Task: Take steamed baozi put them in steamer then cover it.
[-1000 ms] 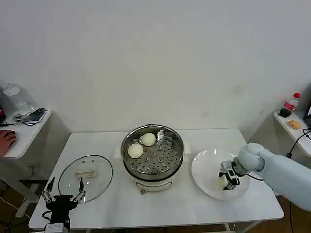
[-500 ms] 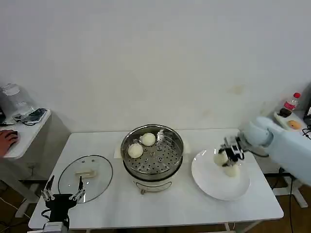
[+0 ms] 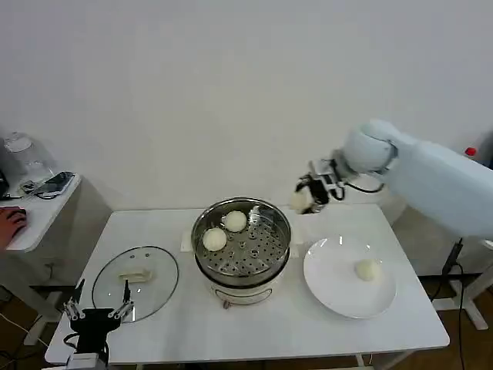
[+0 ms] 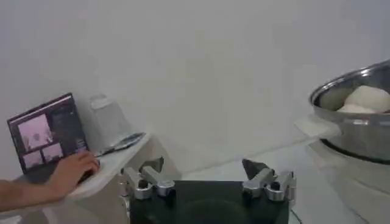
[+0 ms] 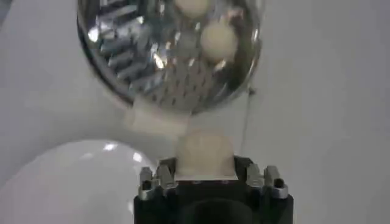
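The steamer (image 3: 242, 245) stands mid-table with two baozi (image 3: 215, 239) (image 3: 235, 220) on its perforated tray. One more baozi (image 3: 368, 270) lies on the white plate (image 3: 331, 289) to the right. My right gripper (image 3: 305, 197) hangs in the air just right of and above the steamer's far rim, shut on another baozi (image 5: 205, 154). The right wrist view shows the steamer (image 5: 170, 55) beyond it. My left gripper (image 3: 98, 305) is open, parked at the table's front left by the glass lid (image 3: 135, 281). Its fingers (image 4: 259, 170) hold nothing.
A side table (image 3: 38, 208) at the left holds a laptop and a jar; a person's hand (image 3: 11, 222) rests there. At the right, a shelf (image 3: 462, 199) carries a bottle. Bare table lies in front of the steamer.
My right gripper has closed on a baozi on the plate, lifted it, and carried it up and left toward the steamer. One baozi stays on the plate. The left arm has not moved.
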`<state>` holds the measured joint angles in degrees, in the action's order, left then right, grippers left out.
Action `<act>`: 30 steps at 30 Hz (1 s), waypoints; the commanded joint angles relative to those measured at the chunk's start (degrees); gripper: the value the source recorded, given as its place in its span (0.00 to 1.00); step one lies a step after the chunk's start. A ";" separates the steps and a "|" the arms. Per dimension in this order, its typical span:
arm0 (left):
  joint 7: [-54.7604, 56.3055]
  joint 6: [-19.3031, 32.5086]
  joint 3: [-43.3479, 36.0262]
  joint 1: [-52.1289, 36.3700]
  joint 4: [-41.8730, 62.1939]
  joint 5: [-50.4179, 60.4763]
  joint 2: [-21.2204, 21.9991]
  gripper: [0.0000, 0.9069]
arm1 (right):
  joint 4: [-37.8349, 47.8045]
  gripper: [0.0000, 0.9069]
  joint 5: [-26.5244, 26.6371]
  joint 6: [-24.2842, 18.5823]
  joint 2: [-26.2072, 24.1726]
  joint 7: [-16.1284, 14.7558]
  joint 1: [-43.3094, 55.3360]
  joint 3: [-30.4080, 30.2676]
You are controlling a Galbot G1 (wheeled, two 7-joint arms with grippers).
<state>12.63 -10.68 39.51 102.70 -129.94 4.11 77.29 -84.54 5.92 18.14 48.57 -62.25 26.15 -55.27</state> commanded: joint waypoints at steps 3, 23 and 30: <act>-0.04 -0.09 0.55 0.33 -0.27 0.13 0.22 1.00 | 2.25 0.71 2.51 -2.61 17.31 0.14 3.25 -6.00; -0.04 0.07 1.40 0.74 0.03 0.25 1.56 1.00 | 4.57 0.71 -9.82 -20.94 20.62 -1.93 -3.47 -11.93; -0.03 0.09 1.51 0.68 0.18 0.19 1.61 1.00 | 4.30 0.71 -10.82 -22.70 20.27 -1.96 -4.00 -12.18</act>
<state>12.60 -10.60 41.00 103.38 -129.81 4.33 78.91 -80.50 -1.88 -0.13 67.44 -63.92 23.09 -66.38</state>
